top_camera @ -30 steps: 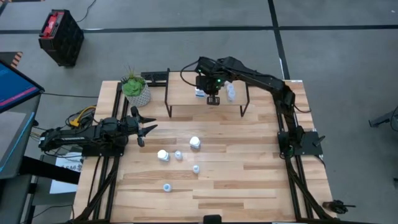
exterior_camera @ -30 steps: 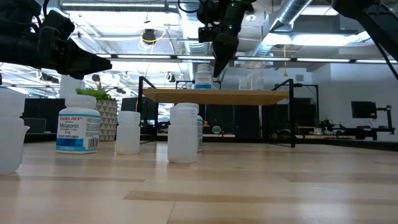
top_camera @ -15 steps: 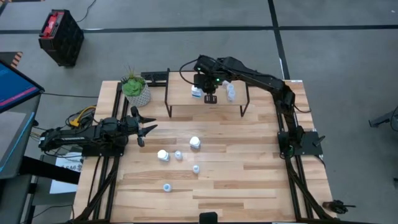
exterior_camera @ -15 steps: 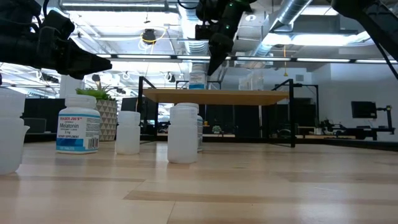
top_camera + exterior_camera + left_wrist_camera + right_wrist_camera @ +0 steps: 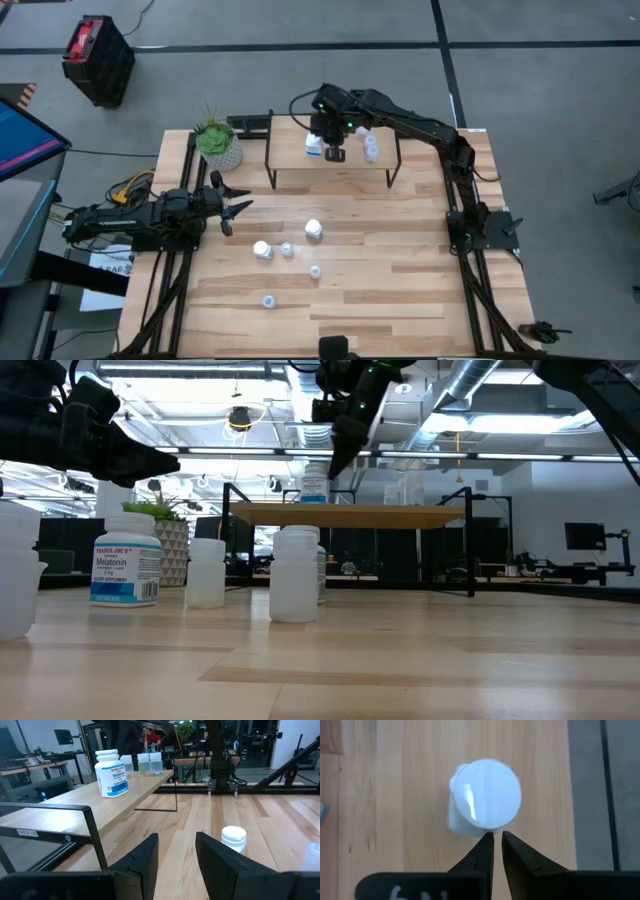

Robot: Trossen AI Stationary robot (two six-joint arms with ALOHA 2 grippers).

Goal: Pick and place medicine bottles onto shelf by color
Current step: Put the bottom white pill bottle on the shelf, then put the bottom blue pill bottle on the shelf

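Since the earlier frame the right pincer (image 5: 335,152) has drifted toward the shelf's (image 5: 290,157) far-left side, pushing the white labelled bottle (image 5: 314,146) along; its jaws are nearly closed, empty, tips just beside the cap. Left pincer (image 5: 232,207) waits open. Clear bottles (image 5: 371,148) stand shelved; five bottles (image 5: 288,250) remain on the bench (image 5: 400,270).

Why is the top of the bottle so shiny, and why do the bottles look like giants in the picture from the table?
In the right wrist view, overhead light glares off the white bottle cap on the shelf, just past the right gripper. In the low view the camera sits at tabletop height, so nearby bottles like the labelled one loom large against bright ceiling lights.
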